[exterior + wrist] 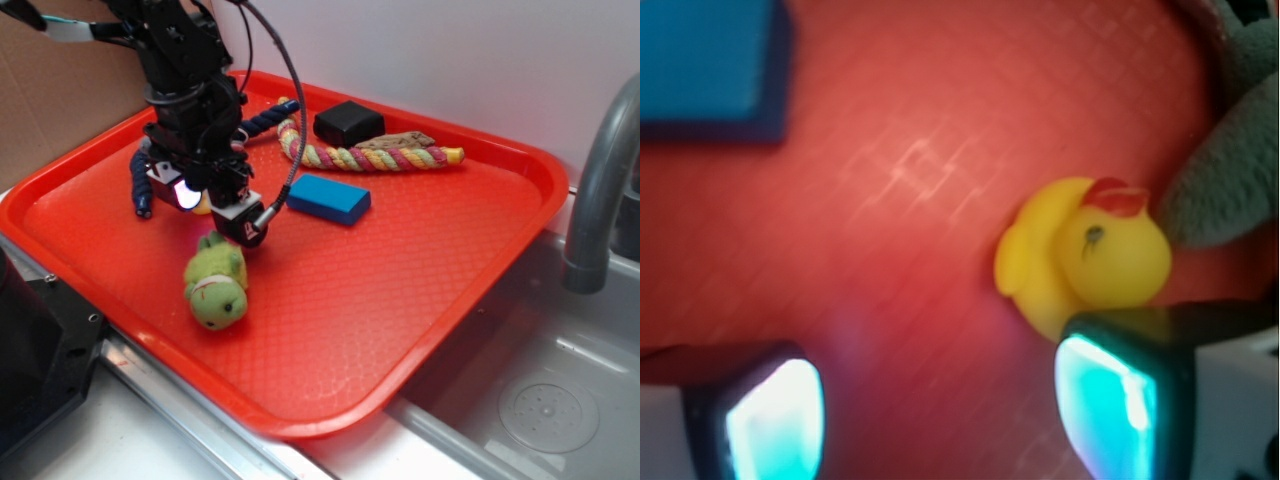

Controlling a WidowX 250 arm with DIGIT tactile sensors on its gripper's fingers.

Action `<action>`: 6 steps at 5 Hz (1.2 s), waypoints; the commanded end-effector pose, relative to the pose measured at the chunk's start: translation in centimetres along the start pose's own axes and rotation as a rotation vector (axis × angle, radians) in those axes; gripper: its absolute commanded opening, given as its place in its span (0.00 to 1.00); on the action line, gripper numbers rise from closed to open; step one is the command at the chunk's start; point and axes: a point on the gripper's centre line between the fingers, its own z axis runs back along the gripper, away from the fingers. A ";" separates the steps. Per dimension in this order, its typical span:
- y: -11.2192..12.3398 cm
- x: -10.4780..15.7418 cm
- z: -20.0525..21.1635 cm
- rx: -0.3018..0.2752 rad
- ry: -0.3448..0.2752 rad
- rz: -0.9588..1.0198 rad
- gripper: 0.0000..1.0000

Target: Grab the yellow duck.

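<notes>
The yellow duck (1080, 255) is small and glossy with an orange-red beak, lying on the red tray (890, 200). In the wrist view it sits just beyond the tip of my right finger (1120, 400), outside the gap. My gripper (940, 410) is open, with only bare tray between the fingers. In the exterior view the gripper (205, 195) is low over the tray's left part, and just a sliver of the yellow duck (203, 207) shows under it.
A fuzzy green plush animal (215, 283) lies just in front of the gripper. A blue block (328, 198), a coloured rope toy (370, 155) and a black box (348, 123) lie further back. A sink and grey faucet (600, 190) are at right.
</notes>
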 end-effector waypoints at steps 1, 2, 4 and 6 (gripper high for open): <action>2.9 1.3 1.1 -0.012 -0.032 0.053 1.00; 3.3 0.4 6.2 -0.005 -0.123 0.087 1.00; 3.8 0.8 7.8 -0.004 -0.150 0.304 1.00; 2.6 3.8 2.9 -0.114 -0.133 0.570 1.00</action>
